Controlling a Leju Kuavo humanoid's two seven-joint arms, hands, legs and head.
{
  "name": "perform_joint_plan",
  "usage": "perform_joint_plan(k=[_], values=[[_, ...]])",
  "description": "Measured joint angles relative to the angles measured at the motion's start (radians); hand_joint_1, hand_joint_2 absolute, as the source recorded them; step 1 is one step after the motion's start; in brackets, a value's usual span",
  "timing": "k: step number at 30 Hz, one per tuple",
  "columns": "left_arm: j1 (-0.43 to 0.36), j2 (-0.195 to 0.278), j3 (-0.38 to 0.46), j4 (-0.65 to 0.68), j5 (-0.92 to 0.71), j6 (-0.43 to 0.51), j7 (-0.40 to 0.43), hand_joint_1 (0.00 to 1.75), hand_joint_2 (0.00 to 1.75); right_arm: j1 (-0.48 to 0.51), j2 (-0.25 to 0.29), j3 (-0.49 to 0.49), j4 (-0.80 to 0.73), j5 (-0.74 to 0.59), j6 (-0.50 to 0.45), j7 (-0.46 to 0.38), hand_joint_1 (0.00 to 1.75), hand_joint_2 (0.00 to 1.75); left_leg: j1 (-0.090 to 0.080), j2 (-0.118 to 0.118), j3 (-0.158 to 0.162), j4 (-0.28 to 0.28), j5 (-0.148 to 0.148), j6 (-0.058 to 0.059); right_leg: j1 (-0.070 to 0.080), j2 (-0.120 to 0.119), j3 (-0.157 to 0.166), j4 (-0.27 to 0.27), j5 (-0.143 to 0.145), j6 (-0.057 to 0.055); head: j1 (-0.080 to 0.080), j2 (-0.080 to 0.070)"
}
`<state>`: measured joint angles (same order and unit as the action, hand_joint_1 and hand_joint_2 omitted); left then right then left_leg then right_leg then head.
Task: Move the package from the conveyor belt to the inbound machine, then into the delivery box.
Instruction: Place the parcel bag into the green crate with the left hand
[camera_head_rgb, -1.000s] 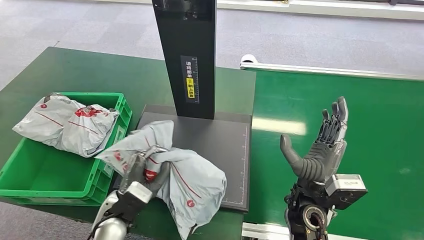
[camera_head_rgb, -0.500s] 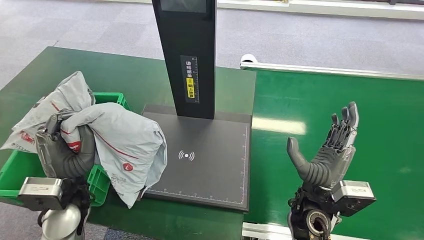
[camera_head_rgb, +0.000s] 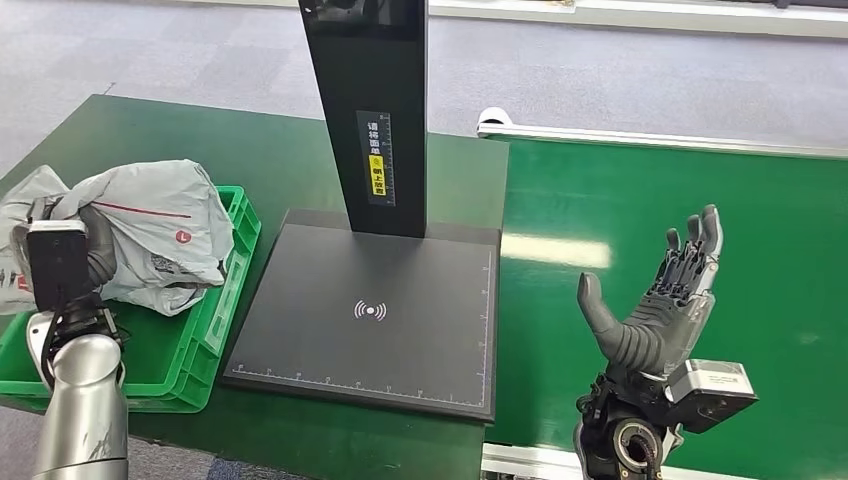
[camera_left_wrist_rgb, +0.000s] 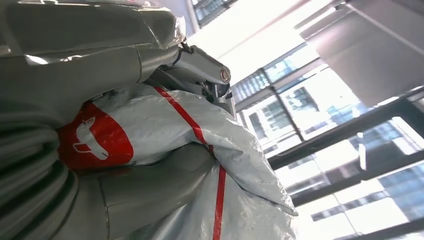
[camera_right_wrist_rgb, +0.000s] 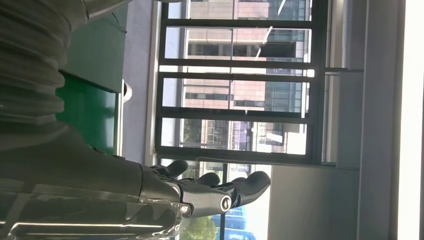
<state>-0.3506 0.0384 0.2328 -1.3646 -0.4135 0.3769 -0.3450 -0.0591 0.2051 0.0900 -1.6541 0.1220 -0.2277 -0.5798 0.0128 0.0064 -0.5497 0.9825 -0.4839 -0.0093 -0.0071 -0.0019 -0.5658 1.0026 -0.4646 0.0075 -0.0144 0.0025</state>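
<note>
A grey plastic package (camera_head_rgb: 160, 230) with red stripes and logos hangs over the green delivery box (camera_head_rgb: 215, 315) at the left of the table. My left hand (camera_head_rgb: 85, 250) grips it from the near side; in the left wrist view the package (camera_left_wrist_rgb: 200, 165) bulges against the hand (camera_left_wrist_rgb: 75, 75). The black inbound machine's flat scanning plate (camera_head_rgb: 370, 315) lies bare under its upright column (camera_head_rgb: 370, 110). My right hand (camera_head_rgb: 655, 305) is raised over the green conveyor belt (camera_head_rgb: 700, 230), fingers spread, palm empty; the right wrist view shows the hand (camera_right_wrist_rgb: 200, 192) against windows.
Another grey package (camera_head_rgb: 15, 250) lies in the delivery box behind my left arm. The conveyor's white rail (camera_head_rgb: 650, 140) runs along its far edge. Grey carpet floor lies beyond the table.
My left hand has carried the package leftward off the scanning plate to above the green box. The right hand has stayed raised over the belt.
</note>
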Motion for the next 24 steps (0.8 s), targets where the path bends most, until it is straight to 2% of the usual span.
perform_joint_plan(k=[5, 6, 9, 12, 16, 24], values=[[-0.026, 0.017, 0.043, 0.089, -0.021, 0.003, 0.059, 1.74, 1.75, 0.0, 0.0, 0.0, 0.0, -0.004, 0.0, 0.006, 0.0, 1.75, 0.0, 0.0, -0.002, 0.0, 0.0, 0.0, 0.0, 0.0, -0.001, 0.0, 0.0, 0.0, 0.0, 0.0], [-0.034, 0.026, 0.06, 0.117, -0.017, 0.007, 0.062, 1.68, 1.75, 0.0, 0.0, 0.0, 0.0, -0.005, 0.0, 0.008, 0.0, 1.75, 0.0, 0.001, -0.002, 0.0, -0.001, 0.0, 0.0, 0.001, -0.002, 0.0, 0.0, 0.0, 0.0, 0.0], [-0.049, 0.053, 0.128, 0.205, 0.021, 0.025, 0.03, 1.59, 1.75, -0.001, 0.0, -0.001, 0.001, -0.007, 0.003, 0.016, 0.0, 1.75, 0.0, 0.002, -0.002, 0.0, -0.001, 0.0, 0.0, 0.002, -0.003, 0.0, 0.0, 0.0, 0.0, 0.0], [-0.052, 0.069, 0.194, 0.265, 0.062, 0.037, -0.011, 1.66, 1.75, -0.006, 0.0, -0.002, 0.004, -0.008, 0.006, 0.02, 0.0, 1.75, 0.001, 0.001, -0.002, 0.0, 0.0, -0.001, 0.001, 0.002, -0.003, 0.0, 0.0, 0.0, 0.0, 0.0], [-0.056, 0.074, 0.247, 0.305, 0.109, 0.039, -0.043, 0.0, 1.75, -0.019, 0.0, 0.001, 0.014, -0.008, 0.003, 0.021, 0.0, 1.75, 0.001, 0.001, -0.002, 0.0, 0.0, -0.001, 0.001, 0.002, -0.003, 0.0, 0.0, 0.0, 0.0, 0.0], [-0.058, 0.057, 0.26, 0.275, 0.214, -0.044, -0.063, 0.0, 1.75, -0.029, 0.0, 0.009, 0.032, -0.009, -0.009, 0.023, 0.0, 1.75, 0.0, 0.0, -0.003, 0.0, 0.0, -0.001, 0.0, 0.002, -0.003, 0.0, 0.0, 0.0, 0.0, 0.0]])
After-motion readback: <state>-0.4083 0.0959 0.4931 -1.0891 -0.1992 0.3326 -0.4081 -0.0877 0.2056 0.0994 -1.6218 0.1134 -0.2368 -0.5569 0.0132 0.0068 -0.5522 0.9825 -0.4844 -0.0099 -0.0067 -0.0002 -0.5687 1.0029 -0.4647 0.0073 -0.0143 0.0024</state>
